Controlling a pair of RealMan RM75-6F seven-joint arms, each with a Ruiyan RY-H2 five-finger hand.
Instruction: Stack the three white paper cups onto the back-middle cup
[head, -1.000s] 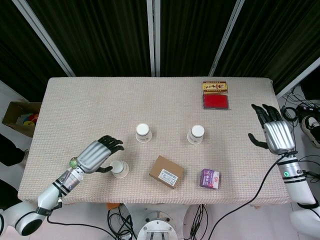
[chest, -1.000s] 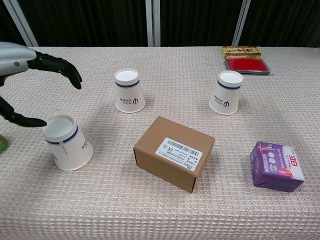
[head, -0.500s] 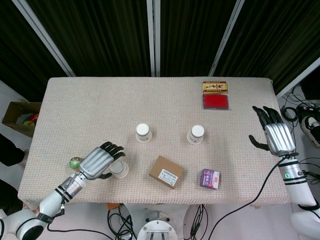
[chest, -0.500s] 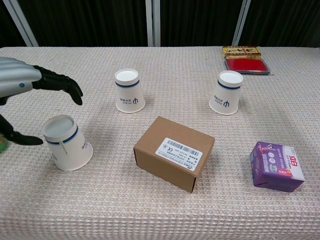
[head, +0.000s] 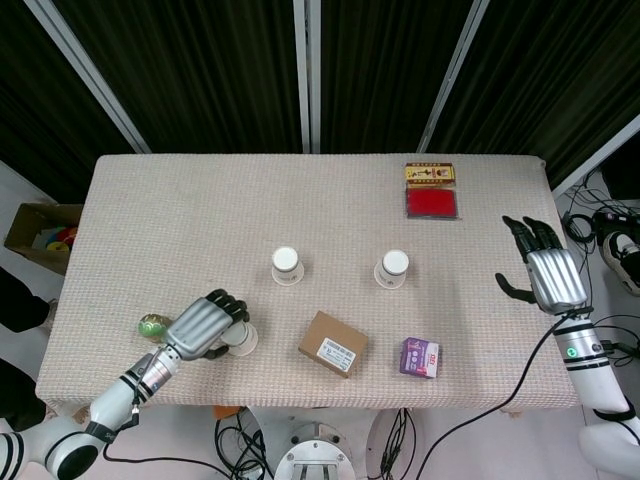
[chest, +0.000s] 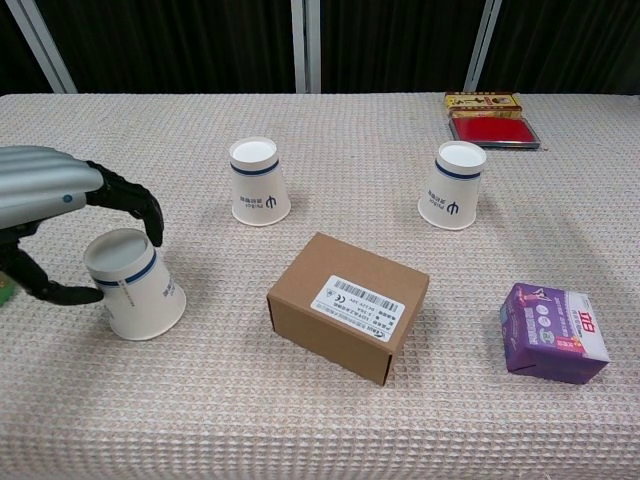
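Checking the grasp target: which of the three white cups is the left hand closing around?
The front-left cup, nearest the table's front edge; the left hand wraps it, while the two back cups stand untouched.

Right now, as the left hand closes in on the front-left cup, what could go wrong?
The left hand sits around the front-left cup, which stands flat on its rim; a hard squeeze could crush or tip it. The brown box lies close by to the right of the cup, so a low carry that strays that way could clip it.
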